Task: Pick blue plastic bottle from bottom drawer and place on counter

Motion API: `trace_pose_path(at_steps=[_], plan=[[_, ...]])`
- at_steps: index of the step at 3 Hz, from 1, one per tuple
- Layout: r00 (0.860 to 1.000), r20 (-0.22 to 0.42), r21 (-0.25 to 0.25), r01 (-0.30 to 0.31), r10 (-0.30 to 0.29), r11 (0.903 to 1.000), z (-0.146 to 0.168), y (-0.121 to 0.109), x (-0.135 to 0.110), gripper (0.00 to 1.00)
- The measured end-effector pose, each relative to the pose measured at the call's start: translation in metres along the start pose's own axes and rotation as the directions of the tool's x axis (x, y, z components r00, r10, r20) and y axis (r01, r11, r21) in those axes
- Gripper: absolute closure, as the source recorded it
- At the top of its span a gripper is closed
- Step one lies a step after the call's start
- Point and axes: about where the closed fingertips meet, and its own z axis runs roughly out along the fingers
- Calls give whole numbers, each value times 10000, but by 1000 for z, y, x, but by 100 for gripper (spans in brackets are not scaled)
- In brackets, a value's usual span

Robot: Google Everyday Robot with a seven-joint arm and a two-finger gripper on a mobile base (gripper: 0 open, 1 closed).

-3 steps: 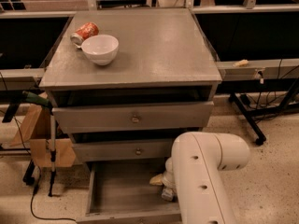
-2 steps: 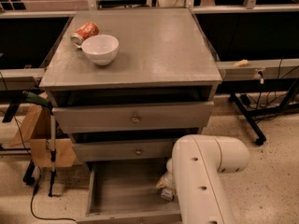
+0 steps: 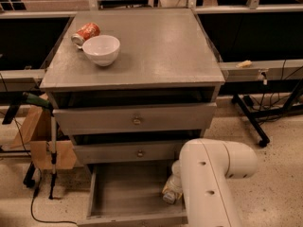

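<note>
One white robot arm (image 3: 208, 183) is seen nearest, reaching down into the right side of the pulled-out bottom drawer (image 3: 123, 193). The gripper (image 3: 178, 173) is largely hidden behind the arm there, and whether it is closed on anything cannot be told. The blue plastic bottle (image 3: 171, 191) is found just beside it, tilted, near the drawer's right wall. Above are stacked the middle drawer (image 3: 113, 152) and the top drawer (image 3: 161, 118). Farther back, the counter (image 3: 161, 46) is occupied by a white bowl (image 3: 101, 49) and, just behind it, an orange soda can (image 3: 85, 33) laid on its side.
</note>
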Motion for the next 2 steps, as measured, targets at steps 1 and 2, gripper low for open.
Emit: trace_pose_path(at_steps=[1,2], plan=[[10000,6,-87,7,-7,10000,-13,-4,3,100],[9988,-197,41,455,-454,9990,-51,-13,12,100]])
